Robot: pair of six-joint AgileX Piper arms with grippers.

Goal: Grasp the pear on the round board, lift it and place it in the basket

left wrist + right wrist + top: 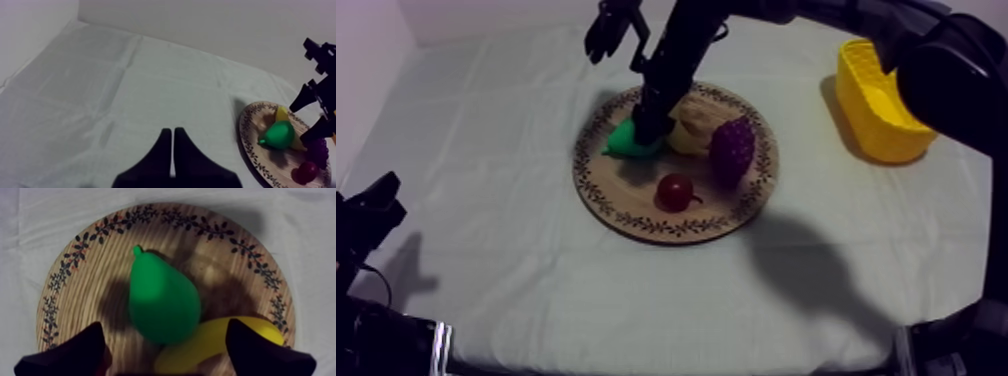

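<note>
Right hand (pixel 165 328), spread wide, hovers over the green toy pear (pixel 161 298) on the round patterned wooden board (pixel 85 283); left hand (pixel 172 132) narrow, empty.

Closed jaws of left gripper (pixel 172 131) over cloth (pixel 125 90); pear (pixel 279 135) on wooden board (pixel 247 142) beyond.

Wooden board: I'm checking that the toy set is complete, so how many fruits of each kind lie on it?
pear: 1
banana: 1
bunch of grapes: 1
small red fruit: 1
Total on the wooden board: 4
</note>
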